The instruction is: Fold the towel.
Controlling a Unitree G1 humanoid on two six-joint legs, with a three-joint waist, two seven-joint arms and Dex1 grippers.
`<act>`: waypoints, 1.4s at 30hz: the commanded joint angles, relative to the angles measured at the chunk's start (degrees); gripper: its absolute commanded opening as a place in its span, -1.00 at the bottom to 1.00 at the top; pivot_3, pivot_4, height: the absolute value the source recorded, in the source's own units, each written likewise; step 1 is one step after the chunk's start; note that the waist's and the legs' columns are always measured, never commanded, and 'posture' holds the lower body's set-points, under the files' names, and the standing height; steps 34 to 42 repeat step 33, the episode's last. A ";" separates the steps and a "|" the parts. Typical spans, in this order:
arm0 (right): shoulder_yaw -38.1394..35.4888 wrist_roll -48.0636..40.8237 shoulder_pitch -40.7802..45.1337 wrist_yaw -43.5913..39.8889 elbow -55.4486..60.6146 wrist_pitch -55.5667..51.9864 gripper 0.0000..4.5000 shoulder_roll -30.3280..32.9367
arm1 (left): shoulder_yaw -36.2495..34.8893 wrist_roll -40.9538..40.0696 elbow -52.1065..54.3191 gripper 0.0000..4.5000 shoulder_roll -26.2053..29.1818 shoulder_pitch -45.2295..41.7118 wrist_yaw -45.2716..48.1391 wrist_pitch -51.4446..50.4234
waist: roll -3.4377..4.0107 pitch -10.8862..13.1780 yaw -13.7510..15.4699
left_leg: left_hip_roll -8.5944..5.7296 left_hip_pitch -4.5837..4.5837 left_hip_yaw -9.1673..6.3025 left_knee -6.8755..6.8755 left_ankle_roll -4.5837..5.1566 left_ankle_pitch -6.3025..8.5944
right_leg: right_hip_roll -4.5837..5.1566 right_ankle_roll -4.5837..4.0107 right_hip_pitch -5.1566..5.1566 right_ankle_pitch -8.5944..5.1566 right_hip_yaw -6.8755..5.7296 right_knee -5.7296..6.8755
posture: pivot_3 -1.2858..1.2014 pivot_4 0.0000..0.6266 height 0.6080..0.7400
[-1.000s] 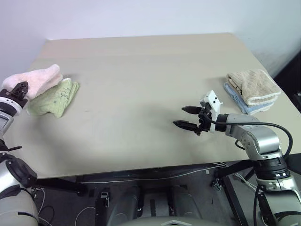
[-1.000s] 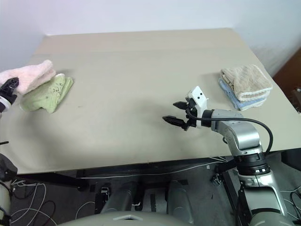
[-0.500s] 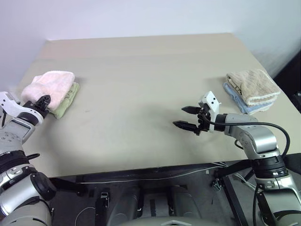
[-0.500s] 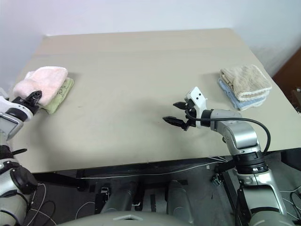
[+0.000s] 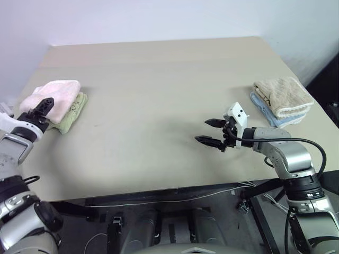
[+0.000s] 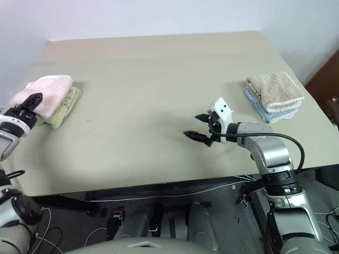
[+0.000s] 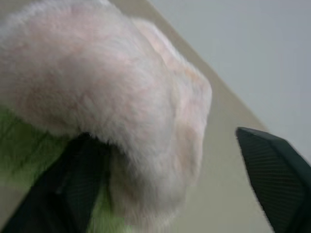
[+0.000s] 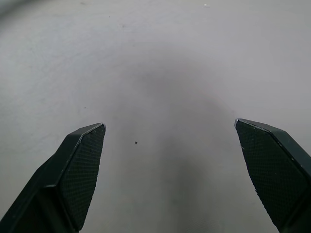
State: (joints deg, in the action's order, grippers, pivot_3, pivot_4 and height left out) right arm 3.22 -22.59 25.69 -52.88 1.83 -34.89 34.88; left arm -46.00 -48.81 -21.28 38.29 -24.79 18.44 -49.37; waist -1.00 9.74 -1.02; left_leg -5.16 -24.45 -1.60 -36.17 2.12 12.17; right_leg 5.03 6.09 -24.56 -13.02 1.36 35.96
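Left eye view: folded pink towel (image 5: 55, 95) lies atop green towel (image 5: 73, 110) at the bench's (image 5: 159, 95) left edge. Left gripper (image 5: 43, 106) at the towel's near end, fingers apart, one against the pile. Right gripper (image 5: 210, 132) spread wide over bare bench, well right of the towel.

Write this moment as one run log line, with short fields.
folded pale pink terry towel: atop light green towel | left pincer: open at it | right pincer: open, empty
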 commanded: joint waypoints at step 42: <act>-5.21 -4.81 -1.48 -4.24 -0.31 5.50 1.00 0.89 | 30.54 18.84 33.43 0.99 -1.11 26.05 41.23 44.91 | 0.17 -0.02 0.41 | 0.10 0.03 0.10 0.77 -0.01 0.00 | 0.05 -0.45 0.04 -0.06 0.01 -0.88 | 0.03 -0.52 1.00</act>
